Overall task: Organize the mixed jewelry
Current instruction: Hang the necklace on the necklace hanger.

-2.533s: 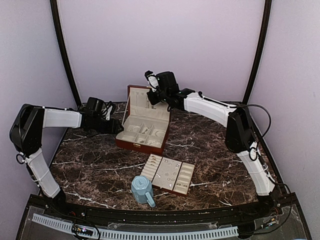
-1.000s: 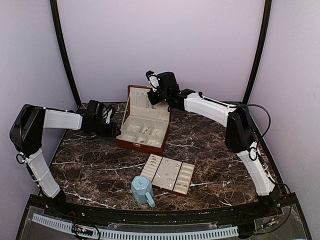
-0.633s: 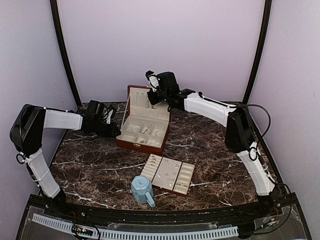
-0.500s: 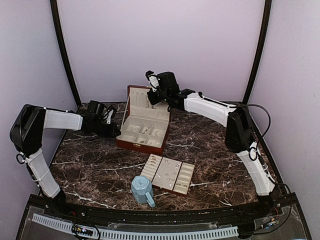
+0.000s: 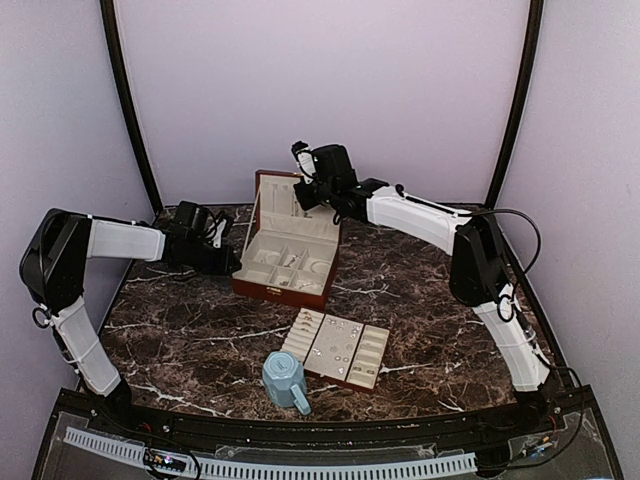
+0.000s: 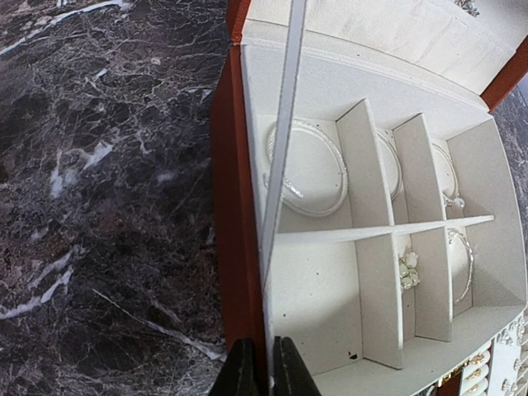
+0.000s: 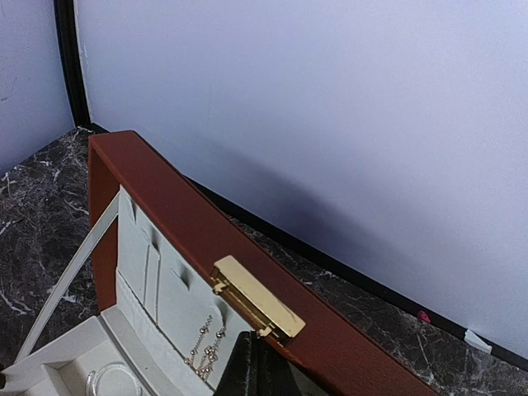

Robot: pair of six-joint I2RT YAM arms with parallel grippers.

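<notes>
left gripper [image 5: 232,262] has narrowed against the box [image 5: 285,262] over the last second; one box, one tray [image 5: 338,348], one mug [image 5: 285,380].
left wrist: its fingers [image 6: 241,375] pinch the box wall; four hoops [image 6: 307,169] lie in the compartments.
right wrist: right gripper [image 7: 252,355], jaws together, touches the lid [image 7: 198,223] under the clasp [image 7: 256,307].

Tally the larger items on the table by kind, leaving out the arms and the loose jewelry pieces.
jewelry box: 1
flat tray: 1
mug: 1
Total: 3
</notes>
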